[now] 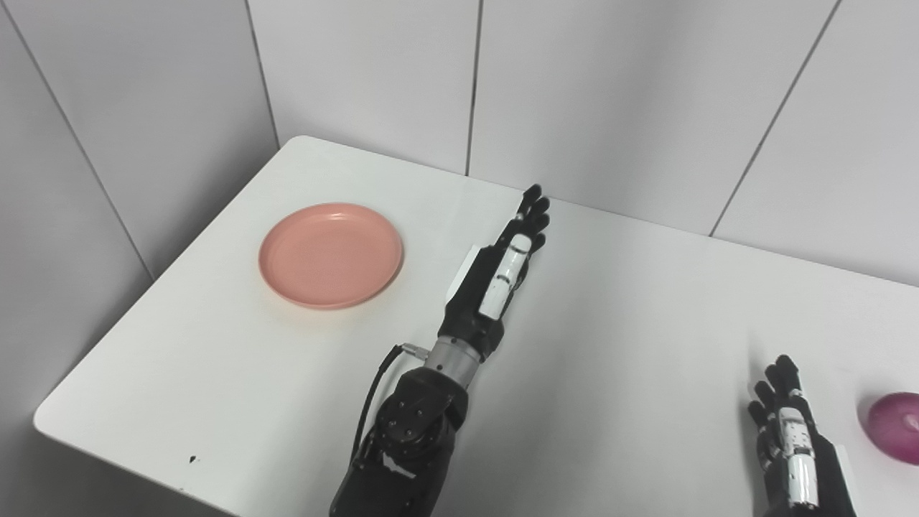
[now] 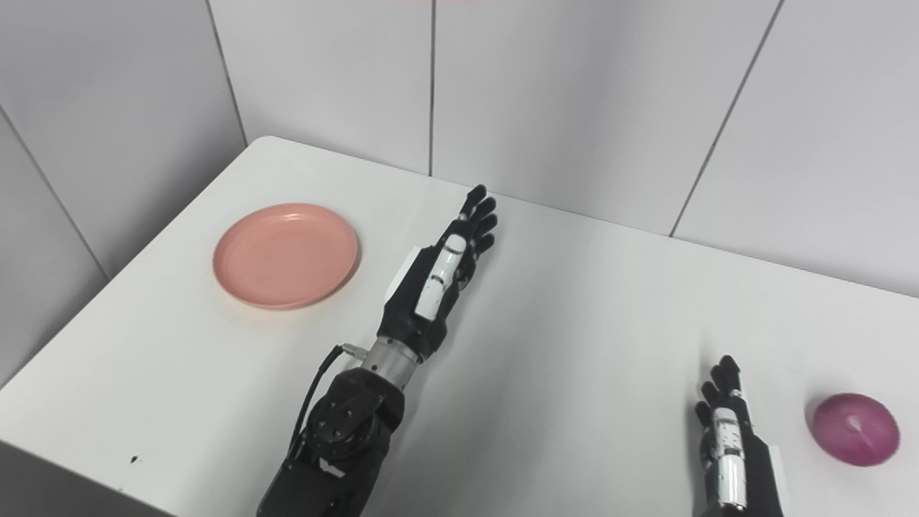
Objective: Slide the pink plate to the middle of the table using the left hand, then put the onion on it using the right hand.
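The pink plate (image 1: 330, 254) lies flat on the white table (image 1: 617, 316), toward its left side. My left hand (image 1: 502, 269) is stretched out open over the table's middle, well to the right of the plate and apart from it, holding nothing. The purple onion (image 2: 854, 429) rests on the table near the right edge of the picture. My right hand (image 2: 729, 445) is low at the bottom right, fingers extended and open, just left of the onion without touching it.
Grey panelled walls close in the table at the back and on the left. The table's rounded back-left corner (image 1: 50, 424) and left edge are near the plate. A small dark speck (image 1: 192, 458) marks the front of the tabletop.
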Controlling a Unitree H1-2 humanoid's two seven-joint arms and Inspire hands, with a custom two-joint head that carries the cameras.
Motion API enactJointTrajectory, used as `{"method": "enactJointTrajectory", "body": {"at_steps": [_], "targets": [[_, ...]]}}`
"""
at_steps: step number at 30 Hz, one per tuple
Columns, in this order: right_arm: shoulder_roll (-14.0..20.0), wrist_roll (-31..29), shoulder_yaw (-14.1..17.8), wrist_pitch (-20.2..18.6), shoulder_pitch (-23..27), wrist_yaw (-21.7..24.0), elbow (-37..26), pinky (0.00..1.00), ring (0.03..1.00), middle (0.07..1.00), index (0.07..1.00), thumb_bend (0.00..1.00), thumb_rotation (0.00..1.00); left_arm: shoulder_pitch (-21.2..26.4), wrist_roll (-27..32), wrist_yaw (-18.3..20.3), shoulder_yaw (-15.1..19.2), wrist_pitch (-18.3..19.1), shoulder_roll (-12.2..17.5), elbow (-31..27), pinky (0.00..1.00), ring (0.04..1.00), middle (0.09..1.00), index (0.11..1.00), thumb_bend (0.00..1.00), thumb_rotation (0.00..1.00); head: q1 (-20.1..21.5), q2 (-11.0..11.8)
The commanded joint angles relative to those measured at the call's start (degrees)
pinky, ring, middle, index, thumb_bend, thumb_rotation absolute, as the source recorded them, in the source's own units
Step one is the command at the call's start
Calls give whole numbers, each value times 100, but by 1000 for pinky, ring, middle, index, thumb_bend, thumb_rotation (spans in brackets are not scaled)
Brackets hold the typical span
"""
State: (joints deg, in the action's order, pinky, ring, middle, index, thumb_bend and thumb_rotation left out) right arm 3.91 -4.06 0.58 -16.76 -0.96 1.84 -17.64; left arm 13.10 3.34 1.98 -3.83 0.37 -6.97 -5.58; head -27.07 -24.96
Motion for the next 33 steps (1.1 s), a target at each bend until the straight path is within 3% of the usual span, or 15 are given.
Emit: {"method": "enactJointTrajectory", "body": {"at_steps": [1,20,33], "targets": [[-22,-32,24,46,77,15,-72,1000,1000,1000,1000,0,1000,262,-105,-85,24,53,2,-303,990,1000,1000,996,473,1000,5,10],[3,-51,21,55,82,52,-72,1000,1000,1000,1000,0,1000,677,35,-433,725,300,233,-610,973,971,978,963,455,1000,9,21],[-11,-56,8,88,86,55,3,1000,1000,1000,1000,0,1000,938,217,-565,1232,197,586,-593,970,978,984,967,459,1000,-30,68]]}}
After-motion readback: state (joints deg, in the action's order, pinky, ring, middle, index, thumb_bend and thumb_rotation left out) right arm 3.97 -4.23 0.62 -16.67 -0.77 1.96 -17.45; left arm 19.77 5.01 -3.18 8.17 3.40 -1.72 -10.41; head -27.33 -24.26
